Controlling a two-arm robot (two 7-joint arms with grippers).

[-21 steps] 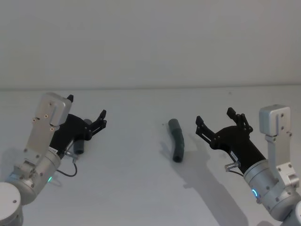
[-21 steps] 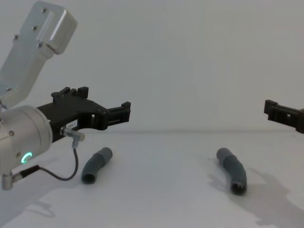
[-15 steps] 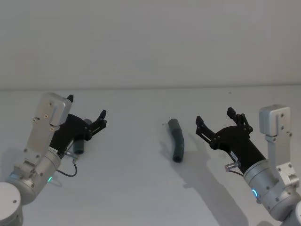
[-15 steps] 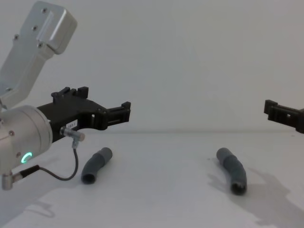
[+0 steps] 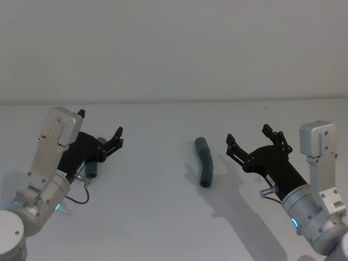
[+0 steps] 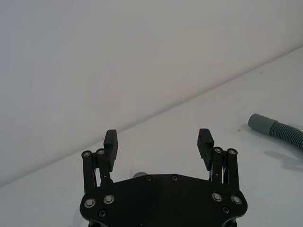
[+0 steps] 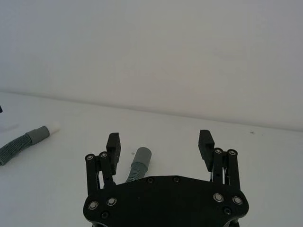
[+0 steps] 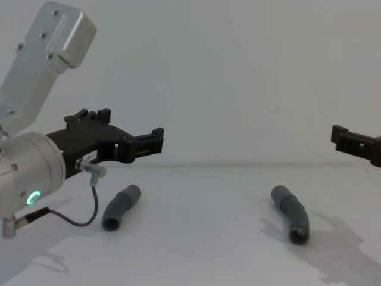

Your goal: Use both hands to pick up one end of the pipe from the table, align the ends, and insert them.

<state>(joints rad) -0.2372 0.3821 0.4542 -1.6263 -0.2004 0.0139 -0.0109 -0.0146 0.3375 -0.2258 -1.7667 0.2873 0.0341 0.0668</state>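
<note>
- The left claw point(image 5: 100, 123) hangs above the bench point(image 5: 163, 217) toward its left edge, fingers spread and empty.
- Below it the left pipe piece point(image 8: 121, 207) lies flat on the bench, untouched; the right wrist view shows a white tip point(image 7: 53, 126) on one end.
- The right claw point(image 5: 248, 133) is raised toward the right edge, also spread wide and holding nothing.
- The right pipe piece point(image 5: 204, 161) lies near the bench's middle, to the left of that claw and well apart from the other piece.

Silver wrist point(image 8: 36, 167) — green light point(image 8: 34, 197), black fingers point(image 6: 205, 144).
</note>
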